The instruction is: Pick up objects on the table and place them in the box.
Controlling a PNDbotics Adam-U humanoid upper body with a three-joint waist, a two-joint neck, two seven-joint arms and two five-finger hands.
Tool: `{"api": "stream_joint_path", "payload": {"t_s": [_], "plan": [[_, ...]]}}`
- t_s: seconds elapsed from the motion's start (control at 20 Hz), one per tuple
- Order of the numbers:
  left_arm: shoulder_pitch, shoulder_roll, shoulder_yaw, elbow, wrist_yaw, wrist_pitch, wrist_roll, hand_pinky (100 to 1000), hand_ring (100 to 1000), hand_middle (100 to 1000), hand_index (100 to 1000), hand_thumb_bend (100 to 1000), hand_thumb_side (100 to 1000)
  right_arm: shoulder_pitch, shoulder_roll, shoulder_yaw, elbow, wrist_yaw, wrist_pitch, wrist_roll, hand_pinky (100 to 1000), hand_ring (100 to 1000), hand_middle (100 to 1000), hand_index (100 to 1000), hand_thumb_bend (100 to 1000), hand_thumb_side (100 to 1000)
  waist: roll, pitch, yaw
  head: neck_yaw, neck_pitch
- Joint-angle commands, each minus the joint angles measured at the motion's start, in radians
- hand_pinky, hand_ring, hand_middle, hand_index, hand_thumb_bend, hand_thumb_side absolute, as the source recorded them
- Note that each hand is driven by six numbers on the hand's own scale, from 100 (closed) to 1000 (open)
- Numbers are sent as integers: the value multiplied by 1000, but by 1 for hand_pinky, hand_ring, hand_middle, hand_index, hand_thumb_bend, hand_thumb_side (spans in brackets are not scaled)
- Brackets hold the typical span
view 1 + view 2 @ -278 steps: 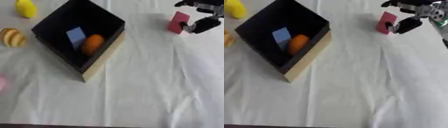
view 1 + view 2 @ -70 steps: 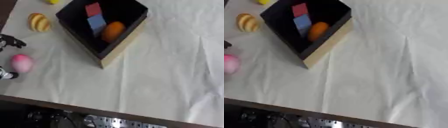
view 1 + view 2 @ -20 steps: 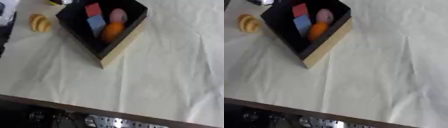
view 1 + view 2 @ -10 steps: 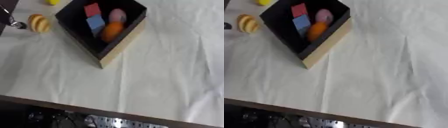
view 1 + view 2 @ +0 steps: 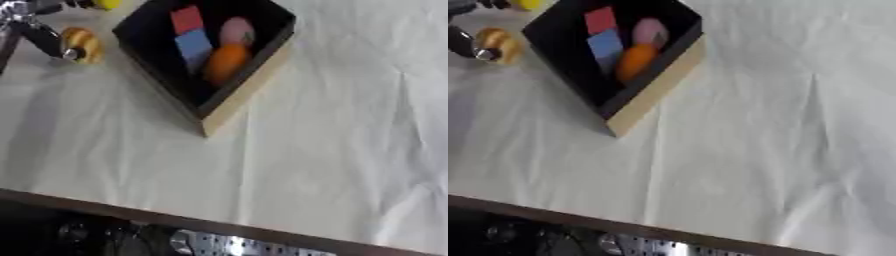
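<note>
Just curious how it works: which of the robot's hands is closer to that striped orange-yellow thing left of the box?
Left. The left hand is right at the striped object, seemingly touching it. The right hand shows in neither view.

No text, label, brand, number or sign can be read anywhere: not on the box (image 5: pixel 245 92), its contents, or the bench (image 5: pixel 332 150).

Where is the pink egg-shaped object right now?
Inside the black box, toward its right corner: the pink object lies behind the orange one, right of the red block.
</note>
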Motion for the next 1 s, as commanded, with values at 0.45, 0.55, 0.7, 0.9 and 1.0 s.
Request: {"api": "stream_joint_path", "payload": {"t_s": [0.45,0.55,0.7,0.9,1.0], "plan": [[-26,-6,10,12,-170,18,11,592,638,509,495,374,100,-9,-13,-23,-1,-10,6,-9,938,889,689,796,100,470,-2,-175,-7,10,4],[-26,-6,8,-13,-150,14,13,588,632,508,491,363,100,-8,-12,-24,-1,-11,6,-9,938,889,689,796,100,490,-3,-177,-8,9,4],[-35,-2,5,-118,-87,12,10,575,615,506,502,287,100,-5,-16,-28,-2,-10,5,-14,938,890,689,795,100,470,-4,-178,-8,3,4],[-91,-37,-12,-339,83,28,11,561,588,495,511,201,100,-10,-16,-32,-5,-12,2,-20,938,890,690,795,100,470,-3,-180,-5,-3,4],[-131,-70,-31,-421,120,57,4,566,590,496,518,215,100,-16,-14,-26,-6,-14,2,-17,937,890,690,795,100,470,-3,-182,-6,-2,4]]}}
